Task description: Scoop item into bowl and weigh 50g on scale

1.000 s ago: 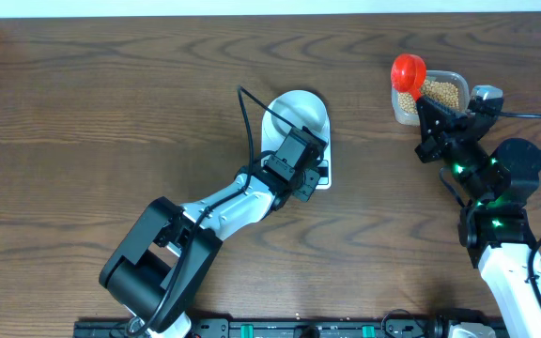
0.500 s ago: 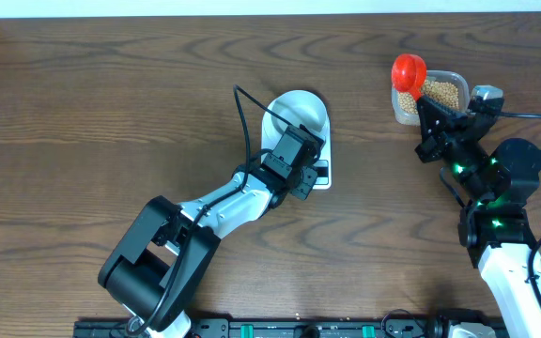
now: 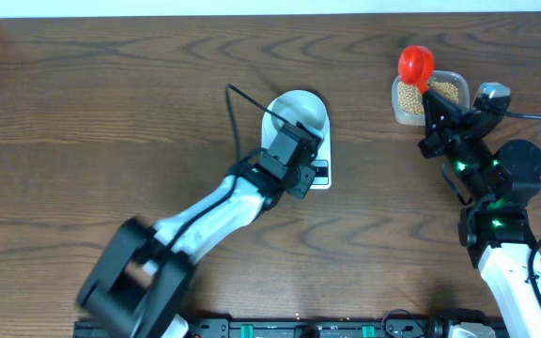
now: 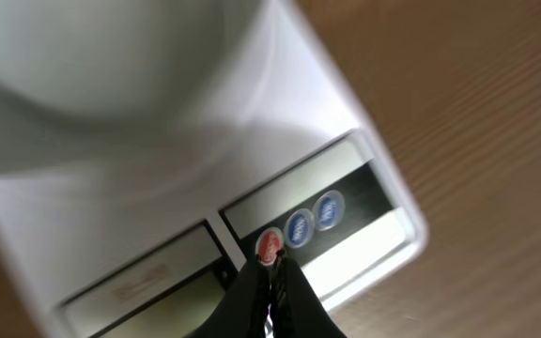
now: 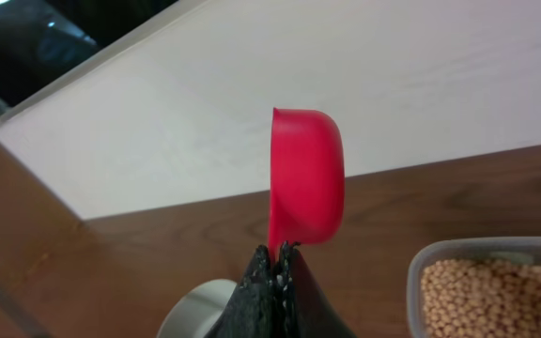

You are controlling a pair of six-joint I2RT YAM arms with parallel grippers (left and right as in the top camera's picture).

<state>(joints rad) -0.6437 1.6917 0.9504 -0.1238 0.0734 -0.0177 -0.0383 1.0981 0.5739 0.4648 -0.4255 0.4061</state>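
Beans (image 5: 496,296) sit in the clear tub (image 5: 419,272), and the right gripper (image 5: 275,255) is clamped on the red scoop (image 5: 306,178) over its corner. The left gripper (image 4: 270,272), jaws pressed together, is just above the red button (image 4: 269,246) on the scale (image 4: 158,197). The bowl (image 4: 92,56) sits on the platform, and the left arm hides the scale's front from overhead.

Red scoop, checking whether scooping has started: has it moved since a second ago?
Yes. The red scoop has shifted slightly right and toward the table's far edge, further past the rim of the clear tub, which stayed put.
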